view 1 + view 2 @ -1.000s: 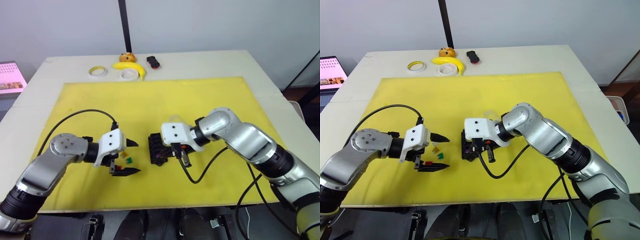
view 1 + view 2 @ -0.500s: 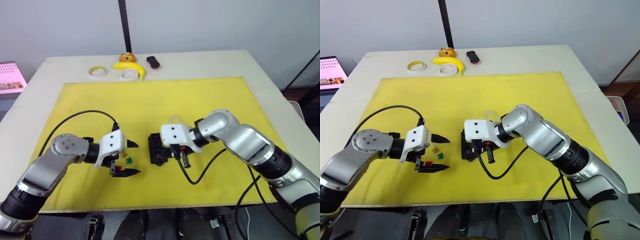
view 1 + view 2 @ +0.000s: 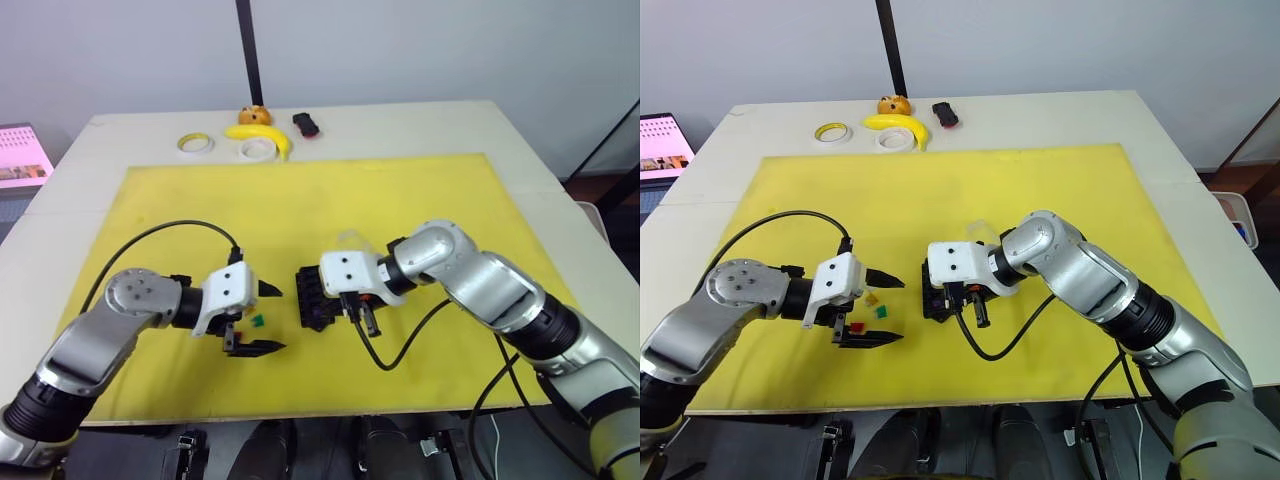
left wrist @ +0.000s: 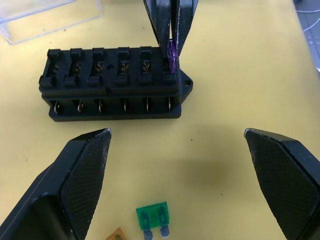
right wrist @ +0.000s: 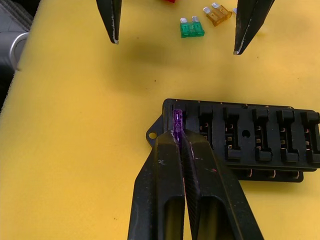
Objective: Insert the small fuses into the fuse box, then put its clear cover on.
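The black fuse box (image 4: 112,82) lies on the yellow mat (image 3: 420,200) between my arms. My right gripper (image 5: 178,135) is shut on a purple fuse (image 5: 177,120), which stands upright in the box's end slot, by the corner tab. My left gripper (image 3: 268,318) is open just left of the box, its fingers (image 4: 85,165) spread wide. Between and below them lie a green fuse (image 4: 153,217), an amber fuse (image 5: 217,13) and a red fuse (image 3: 856,326). The clear cover (image 4: 50,15) lies on the mat just beyond the box.
At the table's far edge are two tape rolls (image 3: 196,143) (image 3: 258,149), a banana (image 3: 262,135), an orange toy (image 3: 255,114) and a small black-and-red object (image 3: 306,124). Black cables loop off both wrists over the mat.
My left gripper has edged right, closer to the fuse box and over the loose fuses. The right gripper stays at the box's end slot with the purple fuse.
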Motion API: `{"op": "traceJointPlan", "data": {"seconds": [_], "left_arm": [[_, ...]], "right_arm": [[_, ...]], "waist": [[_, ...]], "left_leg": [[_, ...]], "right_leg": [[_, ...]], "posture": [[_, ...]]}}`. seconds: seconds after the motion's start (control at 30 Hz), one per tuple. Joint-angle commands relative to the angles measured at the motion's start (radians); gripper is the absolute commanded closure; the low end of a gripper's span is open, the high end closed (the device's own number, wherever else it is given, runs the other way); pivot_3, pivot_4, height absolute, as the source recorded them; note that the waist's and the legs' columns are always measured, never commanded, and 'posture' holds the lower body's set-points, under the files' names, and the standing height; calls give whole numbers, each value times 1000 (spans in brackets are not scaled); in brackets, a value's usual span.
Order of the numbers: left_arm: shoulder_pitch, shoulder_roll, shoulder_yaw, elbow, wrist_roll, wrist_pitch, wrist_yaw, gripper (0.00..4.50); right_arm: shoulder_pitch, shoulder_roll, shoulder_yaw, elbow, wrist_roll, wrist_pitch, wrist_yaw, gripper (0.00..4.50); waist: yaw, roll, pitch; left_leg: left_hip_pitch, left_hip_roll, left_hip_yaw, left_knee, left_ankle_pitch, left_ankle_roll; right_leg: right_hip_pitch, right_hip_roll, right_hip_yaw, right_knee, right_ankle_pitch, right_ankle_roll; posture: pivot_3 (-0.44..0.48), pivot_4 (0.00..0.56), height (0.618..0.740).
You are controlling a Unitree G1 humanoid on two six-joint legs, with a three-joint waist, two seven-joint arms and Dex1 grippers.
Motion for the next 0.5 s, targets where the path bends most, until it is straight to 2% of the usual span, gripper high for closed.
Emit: {"op": "traceJointPlan", "data": {"seconds": [0.03,0.5], "left_arm": [[-13,2,-1,-29,0,4,4,20],[-8,4,-2,-30,1,6,10,20]], "right_arm": [[2,2,14,8,-33,-5,-3,4500],[-41,20,-21,0,-16,23,19,4500]], "waist": [[0,0,0],[-2,0,0]], "left_leg": [[0,0,0,0,0,0],[1,0,0,0,0,0]], "right_leg": [[0,0,0,0,0,0],[0,0,0,1,0,0]], "posture": [[0,150,740],[0,150,740]]}}
